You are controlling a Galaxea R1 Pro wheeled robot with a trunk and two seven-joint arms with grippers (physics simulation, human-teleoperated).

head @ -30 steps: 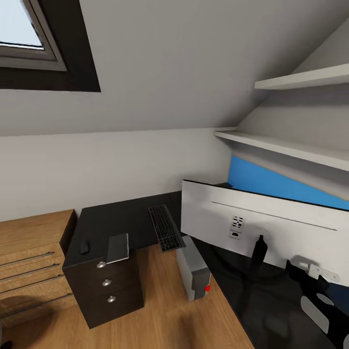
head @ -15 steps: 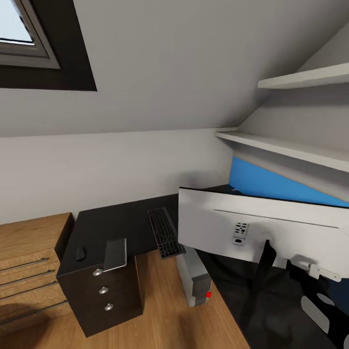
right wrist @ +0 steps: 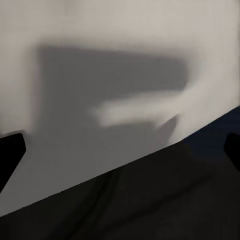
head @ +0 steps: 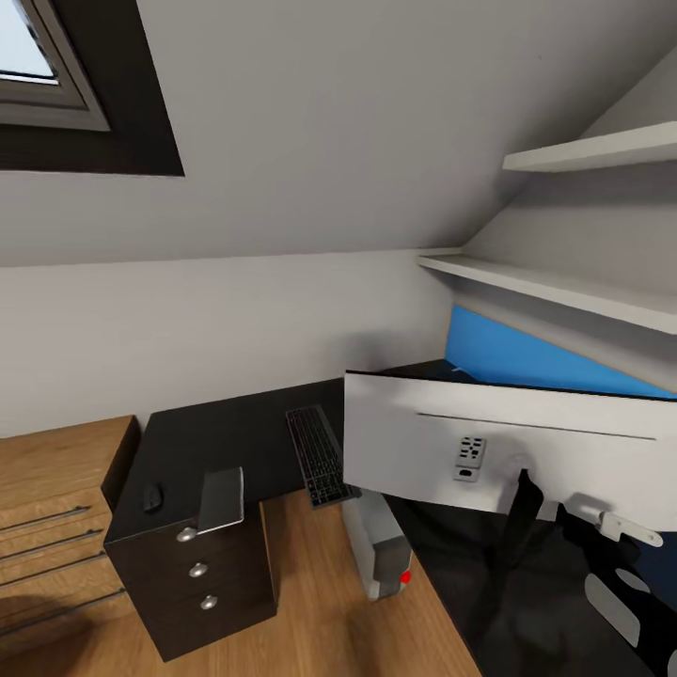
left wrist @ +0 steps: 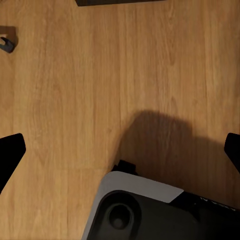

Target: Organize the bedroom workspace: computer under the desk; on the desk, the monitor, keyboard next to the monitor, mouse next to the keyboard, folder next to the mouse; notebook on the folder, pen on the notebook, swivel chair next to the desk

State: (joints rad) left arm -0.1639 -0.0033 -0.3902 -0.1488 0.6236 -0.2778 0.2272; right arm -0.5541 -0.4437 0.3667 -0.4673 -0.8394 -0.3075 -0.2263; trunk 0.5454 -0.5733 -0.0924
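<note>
The black desk (head: 226, 432) runs into the corner. The monitor (head: 489, 442) stands on it with its white back to me. To its left lies the keyboard (head: 318, 453). Further left are the notebook (head: 221, 498), overhanging the desk's front edge, and the small dark mouse (head: 152, 496). The grey computer (head: 376, 541) stands on the floor under the desk. My right gripper (right wrist: 120, 150) is open, close to the monitor's white back above the desk top. My left gripper (left wrist: 120, 155) is open over the wood floor. The folder, pen and swivel chair are out of view.
A black drawer unit (head: 202, 574) with silver knobs sits under the desk's left end, beside a low wooden shelf unit (head: 47, 489). White wall shelves (head: 564, 287) and a blue wall panel (head: 527, 362) lie behind the monitor. A skylight (head: 38, 56) is at upper left.
The whole head view has shifted a little, so the desk and drawer unit sit slightly further left and lower. Nothing on the desk but the monitor has moved relative to the rest.
</note>
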